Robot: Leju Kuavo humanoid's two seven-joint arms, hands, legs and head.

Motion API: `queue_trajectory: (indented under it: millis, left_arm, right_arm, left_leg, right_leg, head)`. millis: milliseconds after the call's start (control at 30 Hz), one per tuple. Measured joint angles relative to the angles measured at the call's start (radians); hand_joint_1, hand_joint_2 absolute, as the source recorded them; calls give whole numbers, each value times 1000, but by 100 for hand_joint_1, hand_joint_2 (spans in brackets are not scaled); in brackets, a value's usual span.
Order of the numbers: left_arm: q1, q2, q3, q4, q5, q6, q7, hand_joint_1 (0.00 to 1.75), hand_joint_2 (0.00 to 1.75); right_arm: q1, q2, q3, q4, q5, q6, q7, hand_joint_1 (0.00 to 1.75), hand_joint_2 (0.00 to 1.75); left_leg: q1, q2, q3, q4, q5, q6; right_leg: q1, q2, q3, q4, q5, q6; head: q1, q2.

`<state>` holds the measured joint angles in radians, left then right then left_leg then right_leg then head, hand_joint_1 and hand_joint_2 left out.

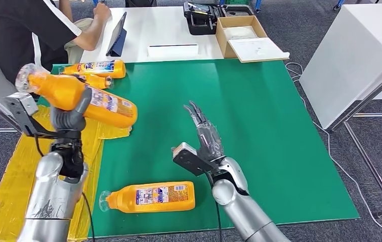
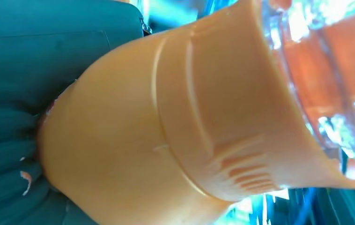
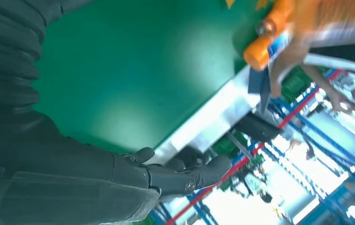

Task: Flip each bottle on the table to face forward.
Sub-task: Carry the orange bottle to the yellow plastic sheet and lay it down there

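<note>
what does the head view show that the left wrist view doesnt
Head view alone: the left hand holding an orange bottle up over the green mat, the right hand hovering with fingers apart, a labelled bottle lying near the mat's front edge, two more bottles at the back left, a yellow sheet, a cardboard box and a seated person.

Left wrist view alone: the held bottle's ribbed shoulder and clear cap, close up.

Both share: that held bottle.
</note>
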<state>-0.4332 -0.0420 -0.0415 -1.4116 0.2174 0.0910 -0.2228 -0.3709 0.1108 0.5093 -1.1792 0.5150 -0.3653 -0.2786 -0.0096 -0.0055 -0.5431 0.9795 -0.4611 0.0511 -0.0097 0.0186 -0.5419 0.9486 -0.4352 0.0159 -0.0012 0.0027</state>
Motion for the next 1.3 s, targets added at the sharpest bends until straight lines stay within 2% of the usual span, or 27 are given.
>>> queue_trajectory:
  millis: [200, 433, 500, 600, 667, 767, 900, 1067, 1300]
  left_arm:
    - [-17, 79, 51, -6, -225, 187, -67, 175, 175]
    - [-17, 112, 55, -4, -409, 305, -90, 175, 175]
    - [-18, 118, 49, 5, -553, 378, -71, 175, 175]
    - [-22, 137, 34, 46, -850, 496, -15, 175, 175]
    - [-25, 148, 20, 88, -1060, 540, 33, 175, 175]
    - [-31, 156, -10, 170, -1369, 513, 138, 175, 175]
    - [-48, 153, -53, 299, -1564, 445, 234, 175, 175]
    - [-58, 139, -79, 423, -1642, 430, 283, 175, 175]
    - [-61, 121, -74, 499, -1656, 393, 305, 175, 175]
  right_arm:
    - [96, -78, -41, -229, -25, 16, 17, 0, 175]
    - [167, -117, -75, -381, -35, 29, 21, 0, 175]
    - [181, -122, -83, -409, -35, 28, 21, 0, 175]
    - [201, -129, -98, -451, -38, 25, 20, 0, 175]
    - [206, -133, -107, -471, -42, 22, 20, 0, 175]
    - [210, -137, -119, -486, -44, 19, 20, 0, 175]
    - [203, -137, -121, -489, -46, 27, 25, 0, 175]
    - [187, -134, -121, -489, -41, 34, 40, 0, 175]
    - [187, -132, -121, -490, -22, 47, 59, 0, 175]
  left_leg:
    - [0, 0, 0, 0, 0, 0]
    - [0, 0, -1, 0, 0, 0]
    - [-1, 0, 0, 0, 0, 0]
    - [-1, 0, 0, 0, 0, 0]
    - [-1, 0, 0, 0, 0, 0]
    - [-1, 0, 1, 0, 0, 0]
    - [-1, 1, 1, 0, 0, 0]
    - [0, 1, 1, 0, 0, 0]
    - [0, 1, 1, 0, 0, 0]
  right_leg:
    - [0, 0, 0, 0, 0, 0]
    - [0, 0, 0, 0, 0, 0]
    - [0, 0, 0, 0, 0, 0]
    - [0, 0, 0, 0, 0, 0]
    - [0, 0, 0, 0, 0, 0]
    - [0, 0, 0, 0, 0, 0]
    - [0, 1, 0, 0, 0, 0]
    - [0, 1, 0, 0, 0, 0]
    - [0, 1, 0, 0, 0, 0]
  head:
    - [0, 0]
    - [0, 0]
    - [0, 0]
    - [0, 0]
    - [0, 0]
    - [0, 0]
    - [0, 0]
    - [0, 0]
    - [0, 0]
